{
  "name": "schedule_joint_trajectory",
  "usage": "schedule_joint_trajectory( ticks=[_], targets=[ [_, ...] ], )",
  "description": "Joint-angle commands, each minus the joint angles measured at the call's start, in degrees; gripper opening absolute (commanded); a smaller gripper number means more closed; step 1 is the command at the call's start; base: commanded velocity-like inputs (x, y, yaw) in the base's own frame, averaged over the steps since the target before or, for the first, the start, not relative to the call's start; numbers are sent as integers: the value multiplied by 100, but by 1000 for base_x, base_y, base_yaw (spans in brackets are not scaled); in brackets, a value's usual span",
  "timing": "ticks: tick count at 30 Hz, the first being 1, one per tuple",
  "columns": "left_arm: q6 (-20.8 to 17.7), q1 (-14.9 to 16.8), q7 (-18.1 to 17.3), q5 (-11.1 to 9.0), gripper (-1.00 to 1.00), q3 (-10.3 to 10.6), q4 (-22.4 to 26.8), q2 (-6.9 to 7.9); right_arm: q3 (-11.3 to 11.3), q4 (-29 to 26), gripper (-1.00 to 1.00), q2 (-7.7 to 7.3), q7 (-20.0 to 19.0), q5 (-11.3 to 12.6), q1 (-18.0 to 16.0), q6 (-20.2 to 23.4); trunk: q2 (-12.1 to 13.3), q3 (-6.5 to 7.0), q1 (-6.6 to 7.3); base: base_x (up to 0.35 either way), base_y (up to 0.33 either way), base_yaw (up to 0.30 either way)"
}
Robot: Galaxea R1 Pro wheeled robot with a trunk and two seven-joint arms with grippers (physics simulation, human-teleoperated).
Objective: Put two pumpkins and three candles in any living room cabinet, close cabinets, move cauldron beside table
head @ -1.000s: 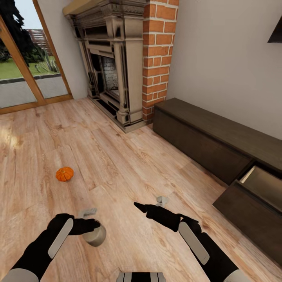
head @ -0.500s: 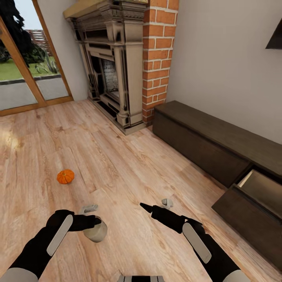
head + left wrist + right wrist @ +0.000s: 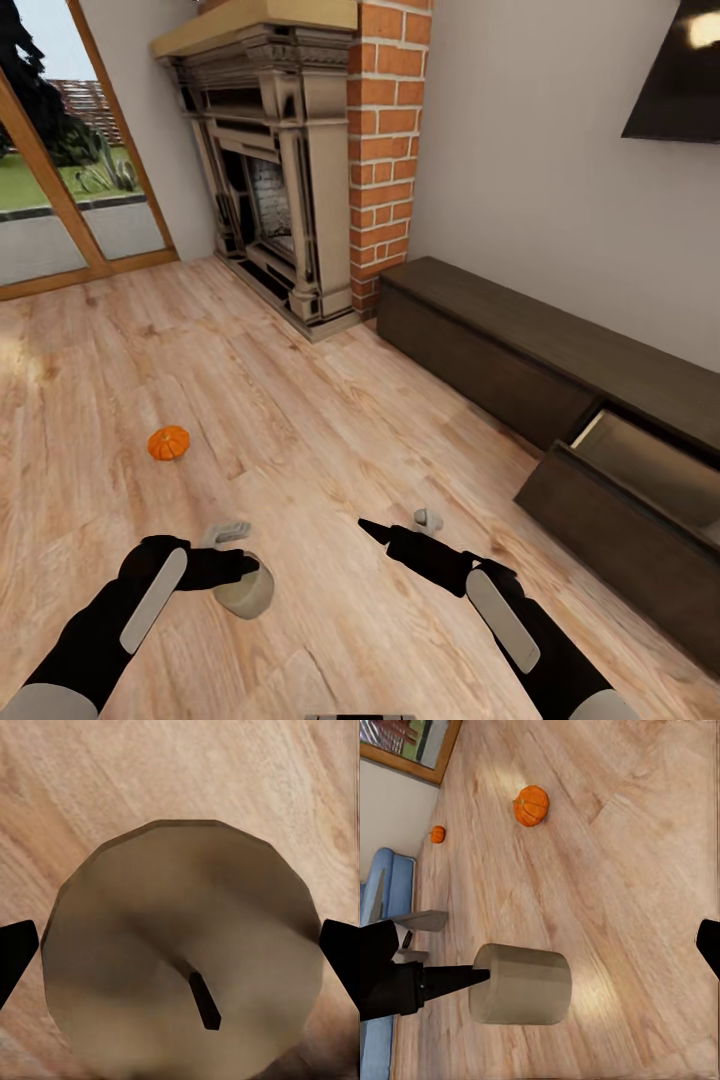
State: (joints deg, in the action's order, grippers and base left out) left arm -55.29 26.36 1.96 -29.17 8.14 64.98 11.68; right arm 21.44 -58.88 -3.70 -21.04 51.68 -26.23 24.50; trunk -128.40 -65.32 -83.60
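Head view | left gripper [image 3: 238, 566] is clamping a beige candle [image 3: 245, 592] above the floor [image 3: 300, 440] | right gripper [image 3: 372, 528] jaw state is reading as undeterminable | pumpkin [image 3: 168, 442] is lying beyond the candle | cabinet [image 3: 520, 370] drawer [image 3: 640, 470] is standing open, well right of the candle.

Ahead of me: fireplace [image 3: 270, 190] w/ brick column [image 3: 385, 150], glass door [image 3: 60, 190] adj. Wall-mtd dark screen [image 3: 675, 85]. Wood floor [image 3: 300, 420] throughout.
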Motion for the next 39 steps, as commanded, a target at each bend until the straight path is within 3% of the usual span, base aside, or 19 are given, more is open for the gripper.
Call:
schedule_joint_trajectory(
  ticks=[1, 10, 20, 39],
  targets=[
    [-17, 1, 14, -24, -100, 11, 6, 4, 9, 2, 100, -5, 3, 38, -4, 20, 40, 20, 27, -325, 0, -227],
    [-17, 0, 104, 21, -100, 43, 15, -8, 9, 8, 100, -7, 3, 141, -4, 21, 401, 229, 224, -323, 0, -235],
    [-13, 1, 186, 24, -100, 56, 18, -8, 9, 13, 100, -7, 3, 158, -4, 22, 802, 462, 444, -105, -8, -237],
    [-8, 1, 190, 75, -100, 112, 49, -14, 9, 15, 100, -7, 3, 159, -4, 29, 1564, 905, 861, -268, -209, -237]
  ],
)
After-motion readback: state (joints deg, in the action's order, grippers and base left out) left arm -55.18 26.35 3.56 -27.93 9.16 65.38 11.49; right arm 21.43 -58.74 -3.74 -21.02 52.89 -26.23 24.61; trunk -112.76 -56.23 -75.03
